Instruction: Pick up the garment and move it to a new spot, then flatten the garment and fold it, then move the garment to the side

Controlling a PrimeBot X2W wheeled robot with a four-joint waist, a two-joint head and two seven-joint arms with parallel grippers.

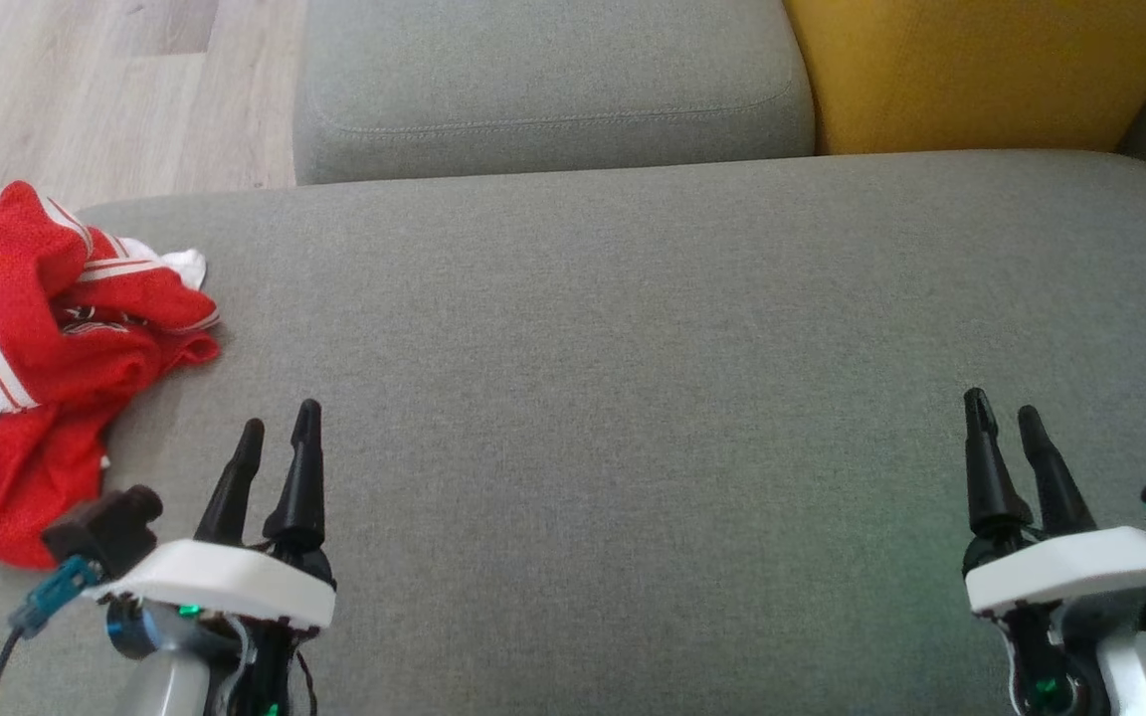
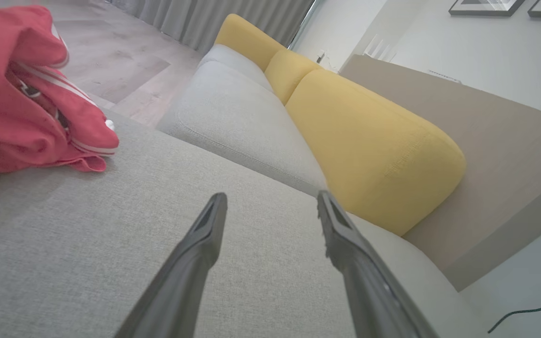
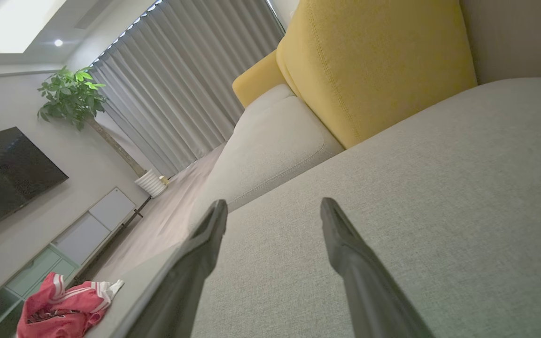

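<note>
leftward, garment crumpled at cushion edge; left end effector, right end effector released.

Head view down onto sofa seat; both wrist views low, sharing it

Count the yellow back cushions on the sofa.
3: the nearest yellow cushion behind the grey seat, a second beyond it, a third farthest. More may be hidden.

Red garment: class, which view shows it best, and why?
Head view: the crumpled garment lies nearly whole on the cushion, far left. The left wrist view crops it; the right wrist view shows it small and distant.
</note>
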